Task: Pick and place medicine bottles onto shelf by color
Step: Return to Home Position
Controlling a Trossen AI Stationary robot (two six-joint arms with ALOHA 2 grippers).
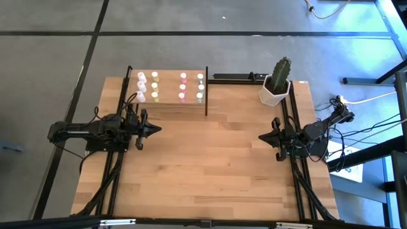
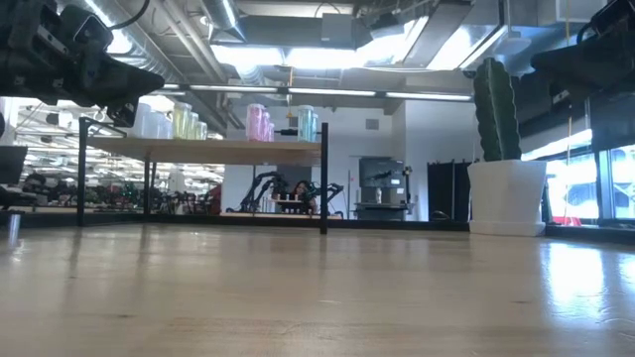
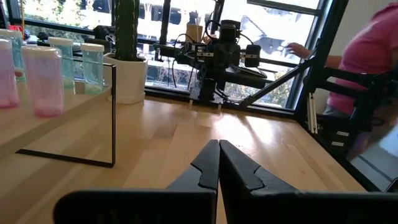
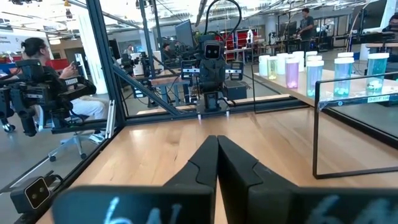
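The medicine bottles (image 2: 256, 121) are tiny translucent cylinders with pale caps. All stand upright on the shelf (image 1: 168, 89), a light-wood board edged by thin black posts at the far side of the desk (image 1: 210, 172). From above they form four straight columns. Three white bottles (image 1: 140, 87) are at the shelf's left end, with three yellow bottles (image 1: 154, 84) beside them. After a bare strip of board come three pink bottles (image 1: 183, 86) and, at the right end, three green bottles (image 1: 200, 86), making twelve in all.

The left claw (image 1: 154, 129) hovers in front of the shelf's left half, fingers pressed together and holding nothing. The right claw (image 1: 262, 137) hangs forward of the shelf and well to its right, likewise closed and empty. A broad stretch of open desk lies between them. A white cactus pot (image 1: 273, 94) stands right of the shelf, apart from its end post.
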